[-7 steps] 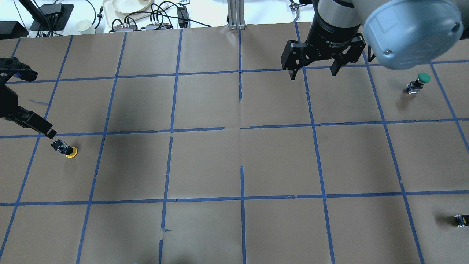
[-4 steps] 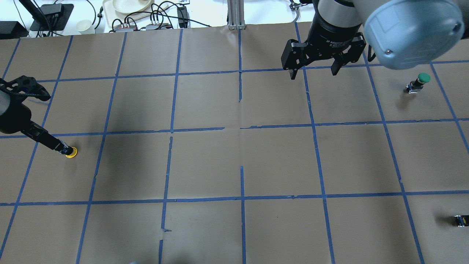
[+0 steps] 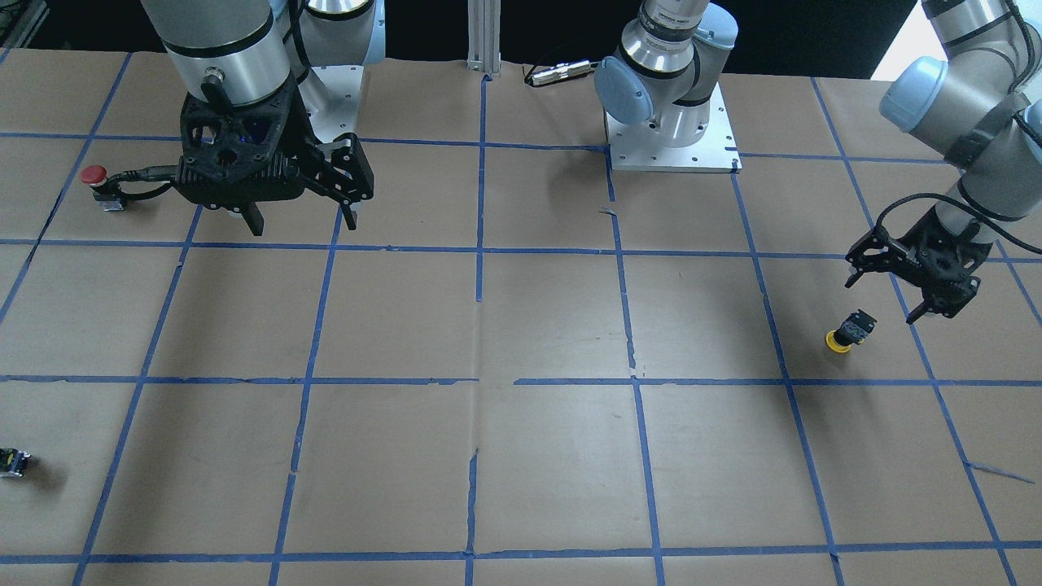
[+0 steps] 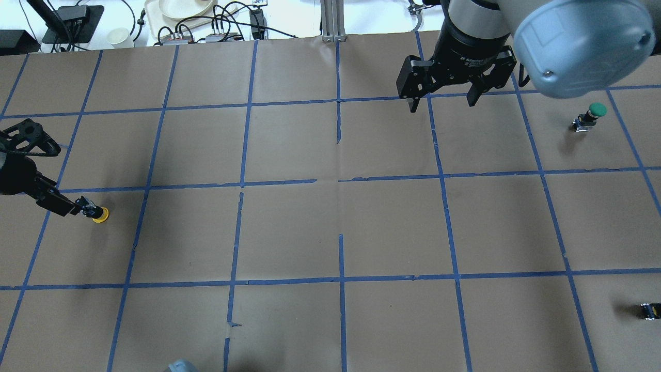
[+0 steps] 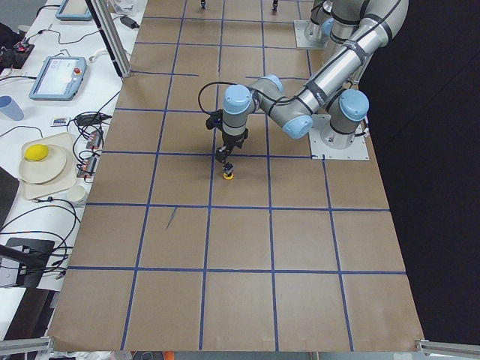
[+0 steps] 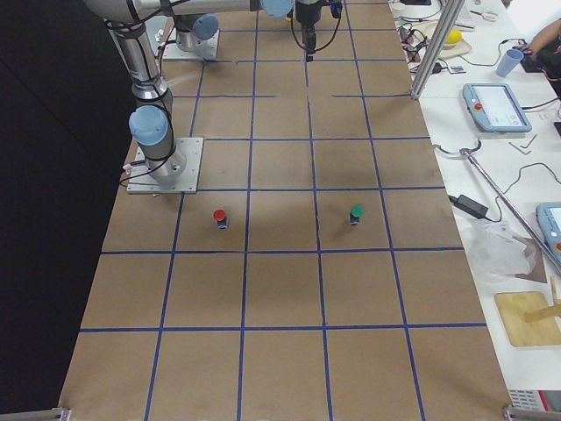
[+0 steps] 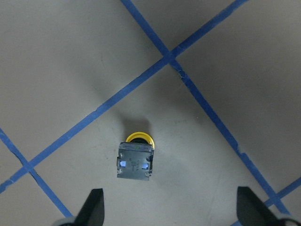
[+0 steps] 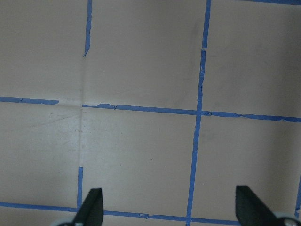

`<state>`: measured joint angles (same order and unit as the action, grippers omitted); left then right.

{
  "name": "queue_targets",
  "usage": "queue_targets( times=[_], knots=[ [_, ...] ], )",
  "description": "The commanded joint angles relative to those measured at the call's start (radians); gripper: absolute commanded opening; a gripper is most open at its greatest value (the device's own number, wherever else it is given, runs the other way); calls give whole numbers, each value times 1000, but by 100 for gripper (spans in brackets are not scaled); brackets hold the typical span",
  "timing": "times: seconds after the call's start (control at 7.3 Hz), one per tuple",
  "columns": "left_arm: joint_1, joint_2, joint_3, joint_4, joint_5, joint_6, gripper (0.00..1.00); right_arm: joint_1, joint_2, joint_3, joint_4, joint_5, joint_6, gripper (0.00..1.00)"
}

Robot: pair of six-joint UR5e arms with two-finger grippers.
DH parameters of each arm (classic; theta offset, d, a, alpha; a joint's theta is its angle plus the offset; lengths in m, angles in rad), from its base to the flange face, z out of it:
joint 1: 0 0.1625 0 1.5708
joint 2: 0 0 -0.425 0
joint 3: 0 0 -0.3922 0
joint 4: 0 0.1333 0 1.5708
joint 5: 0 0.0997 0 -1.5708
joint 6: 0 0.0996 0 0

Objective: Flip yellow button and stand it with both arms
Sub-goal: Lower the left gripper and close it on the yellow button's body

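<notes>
The yellow button (image 4: 99,213) lies tipped on the brown paper at the table's left side, its yellow cap on the paper and its black body raised. It also shows in the front view (image 3: 847,332) and the left wrist view (image 7: 136,159). My left gripper (image 4: 67,181) is open and hangs just above the button. In the left wrist view (image 7: 171,207) the button sits between the fingers, nearer one of them, untouched. My right gripper (image 4: 442,103) is open and empty over the far right part of the table, far from the button.
A green-capped button (image 4: 594,113) stands at the far right. A red-capped button (image 3: 96,177) stands well away from the right gripper. A tiny dark part (image 4: 649,310) lies near the right front edge. Cables and trays lie beyond the far edge.
My left gripper has swung and come down over the yellow button; one finger now covers part of its body in the overhead view. The button and the right arm have not moved.
</notes>
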<state>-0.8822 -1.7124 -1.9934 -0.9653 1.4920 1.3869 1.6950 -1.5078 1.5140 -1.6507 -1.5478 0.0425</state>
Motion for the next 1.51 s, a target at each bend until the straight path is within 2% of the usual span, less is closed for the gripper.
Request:
queue_targets(
  times=[0.0,1.1,1.37],
  knots=[
    [9,-58,-1,48,-16,-6,99,0,0,0,0,0,0,100],
    [9,-110,-13,46,14,11,94,0,0,0,0,0,-1,100],
    [6,-110,-15,48,14,11,78,0,-2,0,0,0,-1,100]
  ],
)
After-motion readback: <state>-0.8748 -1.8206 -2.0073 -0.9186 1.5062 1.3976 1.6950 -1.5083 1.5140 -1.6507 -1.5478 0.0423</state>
